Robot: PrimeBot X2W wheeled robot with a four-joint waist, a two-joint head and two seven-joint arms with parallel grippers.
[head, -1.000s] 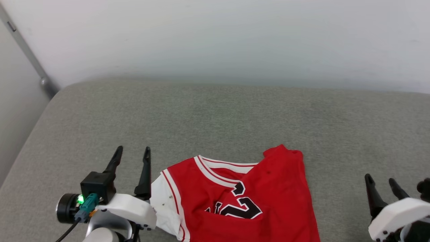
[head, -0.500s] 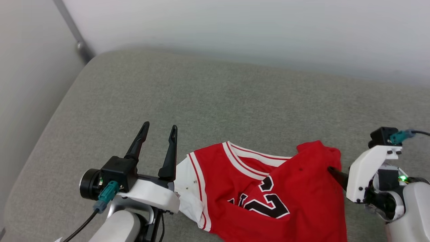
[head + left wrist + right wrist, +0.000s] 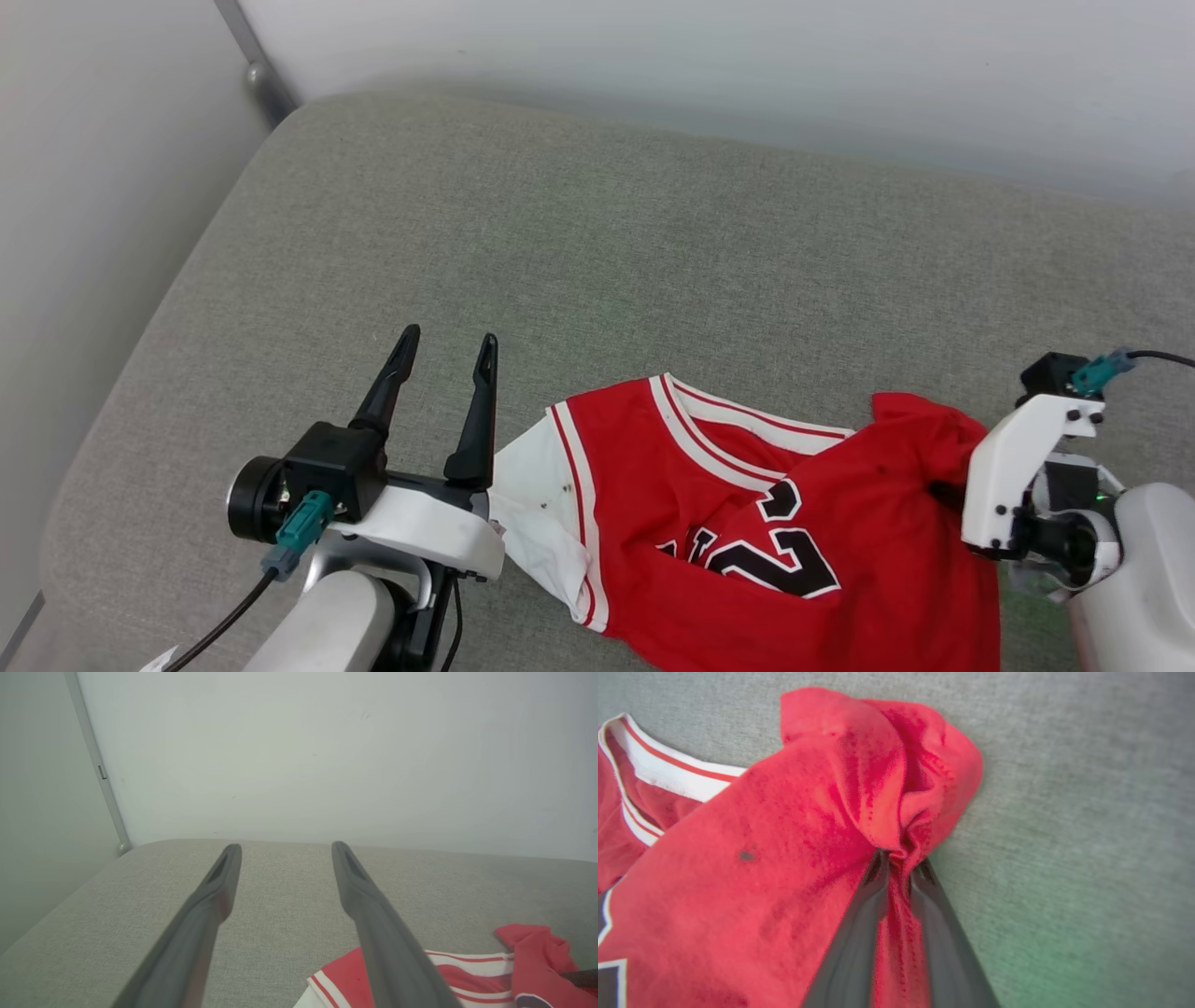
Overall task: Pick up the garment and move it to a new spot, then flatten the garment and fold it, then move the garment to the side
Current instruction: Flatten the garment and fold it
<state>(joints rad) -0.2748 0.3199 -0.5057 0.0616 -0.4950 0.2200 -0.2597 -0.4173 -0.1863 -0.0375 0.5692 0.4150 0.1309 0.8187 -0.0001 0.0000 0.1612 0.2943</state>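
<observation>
Garment (image 3: 747, 523): red jersey, crumpled, number side up, on the near part of the grey cushion (image 3: 597, 233), collar toward the wall (image 3: 653, 56). Right gripper (image 3: 896, 858): at the garment's far right corner, clenched on a bunched red fold there. Left gripper (image 3: 450, 334): fingers spread, holding nothing, just beside the white sleeve (image 3: 537, 523). Judged: the lift falls to the right arm, with nothing in its way.
</observation>
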